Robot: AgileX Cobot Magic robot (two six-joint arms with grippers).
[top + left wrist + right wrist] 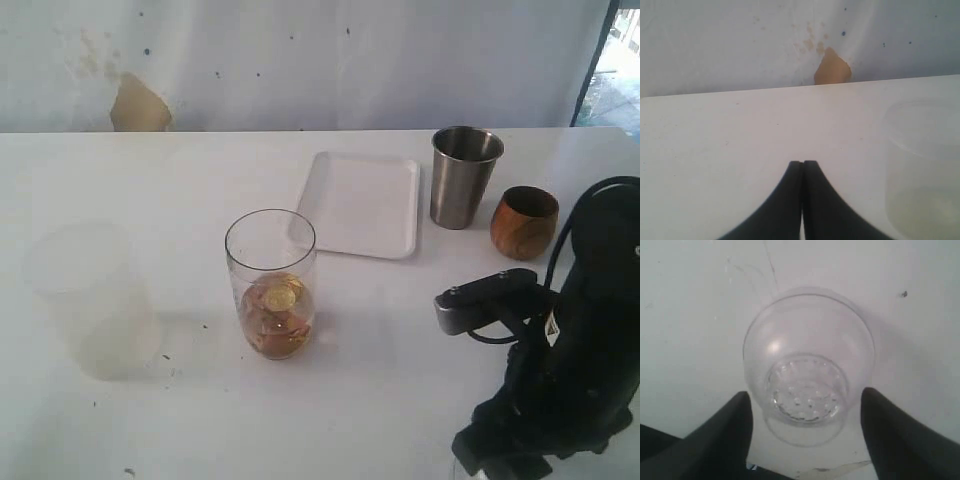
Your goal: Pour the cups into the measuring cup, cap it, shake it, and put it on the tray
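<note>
**Exterior:** measuring cup (270,285) upright mid-counter (150,170), brown liquid in lower part, top open. Tray (360,205) just beyond it. Steel tumbler (463,175) and wooden cup (524,222) upright, far right. Risk: tall narrow cup tips and spills if cap pressed on off-centre.

**Left wrist:** left hand (802,165) clenched, empty, over bare counter. Frosted cup (922,170) close by; stray swing could knock it.

**Right wrist:** right hand (806,395) straddles cap (807,365), fingers at its rim. Merely flanking, not yet gripping. Smooth dome may slip out, roll off.
</note>
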